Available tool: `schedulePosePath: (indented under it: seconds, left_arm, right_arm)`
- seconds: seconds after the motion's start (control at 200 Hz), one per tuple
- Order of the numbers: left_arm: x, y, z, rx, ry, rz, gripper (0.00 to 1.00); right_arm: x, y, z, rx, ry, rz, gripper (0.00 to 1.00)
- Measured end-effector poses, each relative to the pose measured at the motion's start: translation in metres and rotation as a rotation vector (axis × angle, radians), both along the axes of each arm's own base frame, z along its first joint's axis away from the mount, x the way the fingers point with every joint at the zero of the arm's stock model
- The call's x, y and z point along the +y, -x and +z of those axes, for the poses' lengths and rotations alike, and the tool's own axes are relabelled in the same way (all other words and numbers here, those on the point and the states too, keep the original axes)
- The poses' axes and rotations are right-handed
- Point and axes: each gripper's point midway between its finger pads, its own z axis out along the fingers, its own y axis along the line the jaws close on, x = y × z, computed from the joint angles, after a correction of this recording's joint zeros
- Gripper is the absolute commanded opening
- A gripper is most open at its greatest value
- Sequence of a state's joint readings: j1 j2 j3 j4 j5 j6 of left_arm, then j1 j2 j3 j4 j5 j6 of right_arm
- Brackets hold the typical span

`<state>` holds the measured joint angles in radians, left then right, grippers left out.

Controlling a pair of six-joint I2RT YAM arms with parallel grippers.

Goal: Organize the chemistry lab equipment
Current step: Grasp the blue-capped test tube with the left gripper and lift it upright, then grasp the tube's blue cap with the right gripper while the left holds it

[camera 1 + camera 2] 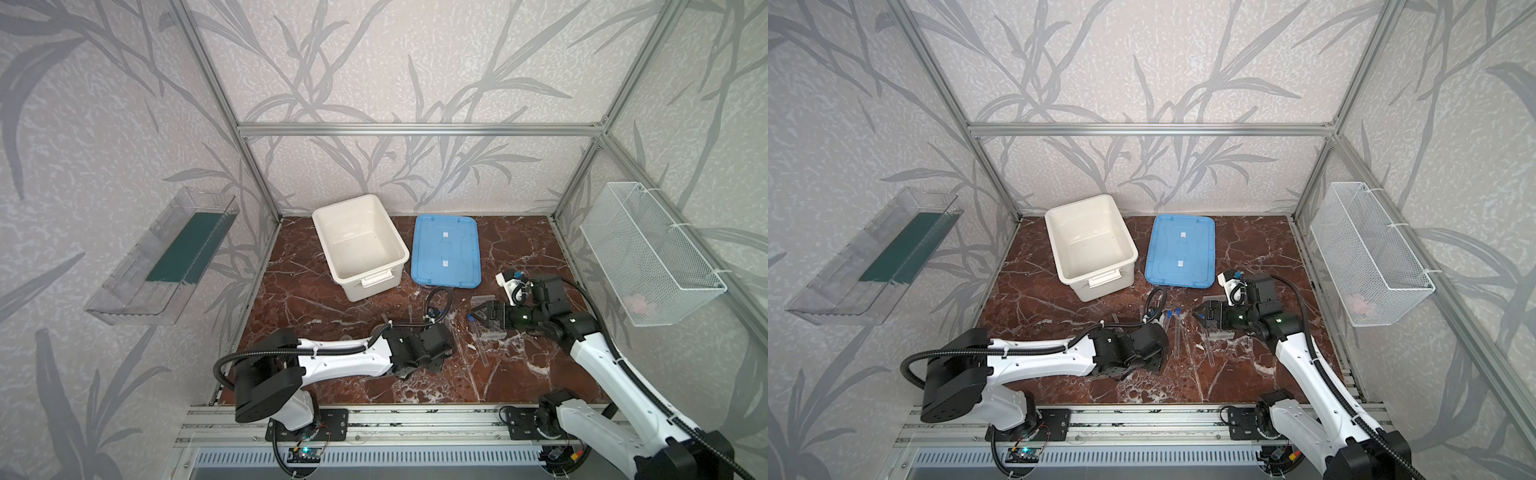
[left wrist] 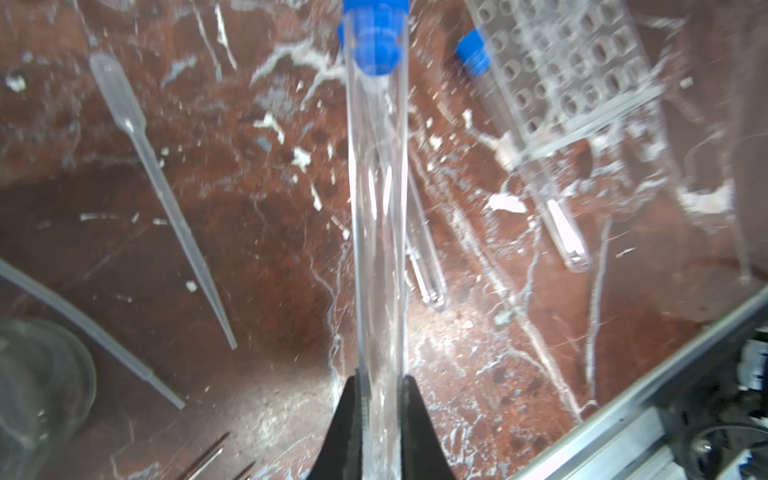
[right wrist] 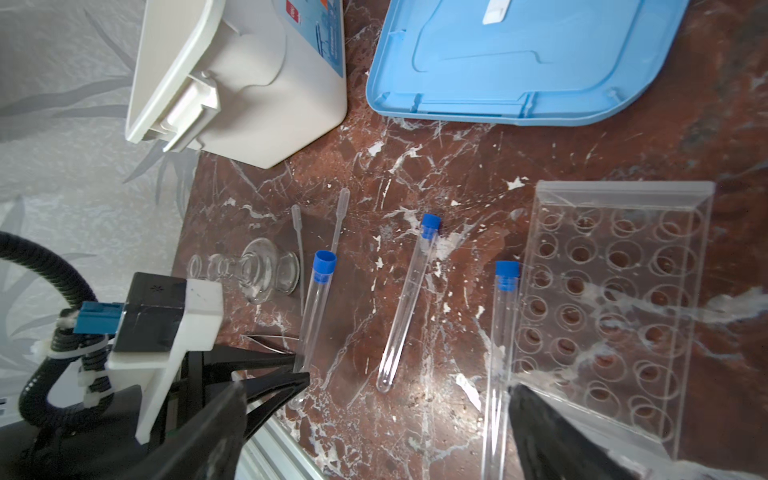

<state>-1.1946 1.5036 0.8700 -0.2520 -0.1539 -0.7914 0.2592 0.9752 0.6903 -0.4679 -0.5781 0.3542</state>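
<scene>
My left gripper [image 2: 382, 399] is shut on the round end of a clear test tube [image 2: 376, 208]. The tube's blue cap [image 2: 374, 41] points away from the jaws, and the tube looks blurred. A second capped tube [image 3: 409, 299] lies flat on the marble. A third tube [image 3: 500, 340] lies along the edge of the clear many-holed rack [image 3: 615, 291]. My right gripper [image 3: 374, 432] stands open well above that rack edge, one finger above the rack's corner, gripping nothing. A small glass flask [image 3: 257, 270] stands upright beside two thin pipettes [image 3: 338, 220].
The white tub [image 1: 399, 262] and the flat blue lid [image 1: 446, 249] sit at the back of the table. Metal tweezers [image 3: 266, 340] lie near the flask. A wire basket [image 1: 652, 253] hangs on the right wall and a clear shelf [image 1: 166, 257] on the left. A metal rail [image 1: 374, 415] runs along the front.
</scene>
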Motion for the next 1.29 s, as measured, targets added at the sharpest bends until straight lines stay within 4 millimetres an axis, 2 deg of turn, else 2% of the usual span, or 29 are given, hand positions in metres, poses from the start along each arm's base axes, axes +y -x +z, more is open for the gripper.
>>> schedulePosePath:
  seconds: [0.11,0.24,0.42,0.73,1.025,1.235,1.295]
  left_arm:
    - [-0.006,-0.002,0.004,-0.043,0.044,-0.039,0.13]
    - [-0.012,-0.003,0.007,-0.079,0.078,-0.068,0.13]
    - [-0.015,-0.005,0.011,-0.105,0.115,-0.075,0.13]
    - [-0.015,-0.005,0.012,-0.113,0.135,-0.077,0.13]
    - [-0.017,-0.005,0.012,-0.115,0.140,-0.080,0.13]
    - [-0.018,-0.004,0.006,-0.101,0.129,-0.089,0.16]
    - [-0.019,-0.004,0.006,-0.100,0.129,-0.090,0.21]
  right_arm:
    - [0.023,0.006,-0.005,0.020,-0.010,0.069,0.92]
    - [0.049,0.009,-0.015,0.053,-0.018,0.135,0.85]
    - [0.075,0.004,-0.024,0.092,0.001,0.190,0.67]
    - [0.081,-0.013,-0.015,0.047,-0.036,0.145,0.42]
    - [0.080,-0.016,-0.021,0.056,-0.030,0.120,0.20]
    - [0.079,-0.015,-0.023,0.062,-0.036,0.112,0.16]
    - [0.079,-0.014,-0.023,0.064,-0.037,0.110,0.15]
